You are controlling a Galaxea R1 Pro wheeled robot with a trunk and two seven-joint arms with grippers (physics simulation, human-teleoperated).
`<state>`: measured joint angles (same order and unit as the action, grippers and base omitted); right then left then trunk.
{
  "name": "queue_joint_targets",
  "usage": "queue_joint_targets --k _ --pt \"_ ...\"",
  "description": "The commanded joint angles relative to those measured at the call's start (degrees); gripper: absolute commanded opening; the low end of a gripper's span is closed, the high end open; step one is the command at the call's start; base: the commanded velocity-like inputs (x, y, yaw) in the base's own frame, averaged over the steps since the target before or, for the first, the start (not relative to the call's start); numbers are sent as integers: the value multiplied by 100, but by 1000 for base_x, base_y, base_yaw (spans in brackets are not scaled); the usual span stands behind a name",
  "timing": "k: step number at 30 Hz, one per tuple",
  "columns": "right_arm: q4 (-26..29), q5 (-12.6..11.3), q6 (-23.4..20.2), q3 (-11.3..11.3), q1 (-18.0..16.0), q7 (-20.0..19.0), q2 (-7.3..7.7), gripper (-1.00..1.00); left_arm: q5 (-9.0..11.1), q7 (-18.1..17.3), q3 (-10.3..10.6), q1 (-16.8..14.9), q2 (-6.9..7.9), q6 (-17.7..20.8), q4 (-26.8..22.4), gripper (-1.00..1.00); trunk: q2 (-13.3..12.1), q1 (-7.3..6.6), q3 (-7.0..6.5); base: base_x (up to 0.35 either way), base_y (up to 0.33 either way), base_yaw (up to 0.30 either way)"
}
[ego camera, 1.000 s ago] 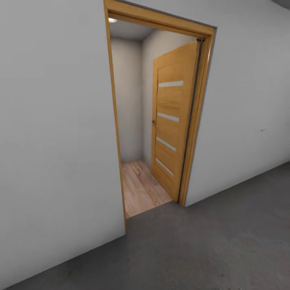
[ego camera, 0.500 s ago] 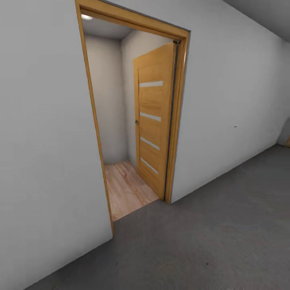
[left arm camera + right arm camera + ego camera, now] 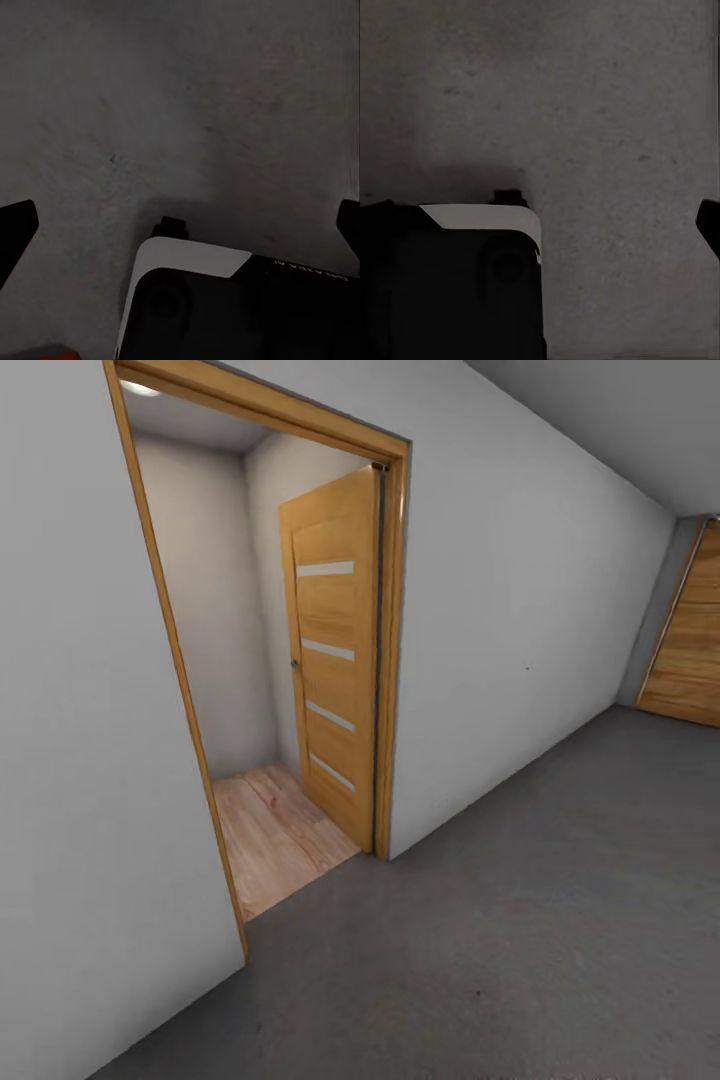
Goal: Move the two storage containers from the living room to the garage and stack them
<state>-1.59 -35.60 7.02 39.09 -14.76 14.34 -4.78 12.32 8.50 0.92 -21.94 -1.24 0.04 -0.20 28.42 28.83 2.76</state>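
Since the earlier frames the head view has swung: the doorway [image 3: 265, 640] is now shifted to frame left, and a second wooden door [image 3: 692, 630] has come in at the right edge. That is camera motion, not the things.

Of the containers, a thin orange-red sliver [image 3: 46, 353] is seen at the lower left corner of the left wrist view, probably one bin's edge lying on the grey floor [image 3: 560, 920] beside the robot's base [image 3: 225, 300]. Its heading and long axis cannot be told. The bin is judged light, stiff, smooth-walled, and best taken by the rim.

The left gripper [image 3: 180, 225] is spread wide, with nothing held. The right gripper [image 3: 540, 217] is judged wide too; one fingertip [image 3: 709, 225] is seen at the frame edge.

Beyond, the striped door [image 3: 335, 660] stands open over a plank floor [image 3: 275, 830].
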Motion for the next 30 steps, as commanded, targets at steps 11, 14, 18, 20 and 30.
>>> queue_joint_targets --k 11,14,18,20,30 --pt "-17 -52 -51 47 -8 7 -15 100 59 20 4 166 -267 110 6 100 11 3 12 0 0 -63" --pt "-21 -52 -51 54 -6 7 -17 100 60 20 5 181 -269 112 8 100 11 3 12 2 0 0" --pt "-17 -49 -51 55 -9 7 -22 100 60 13 5 181 -258 124 6 100 11 3 12 156 0 0" --pt "-18 -46 -51 55 -8 7 -19 100 60 12 5 181 -255 127 6 100 11 3 12 297 0 0" --pt "-17 -44 -51 55 -8 7 -14 100 59 11 5 181 -254 120 3 100 11 3 12 316 0 0"
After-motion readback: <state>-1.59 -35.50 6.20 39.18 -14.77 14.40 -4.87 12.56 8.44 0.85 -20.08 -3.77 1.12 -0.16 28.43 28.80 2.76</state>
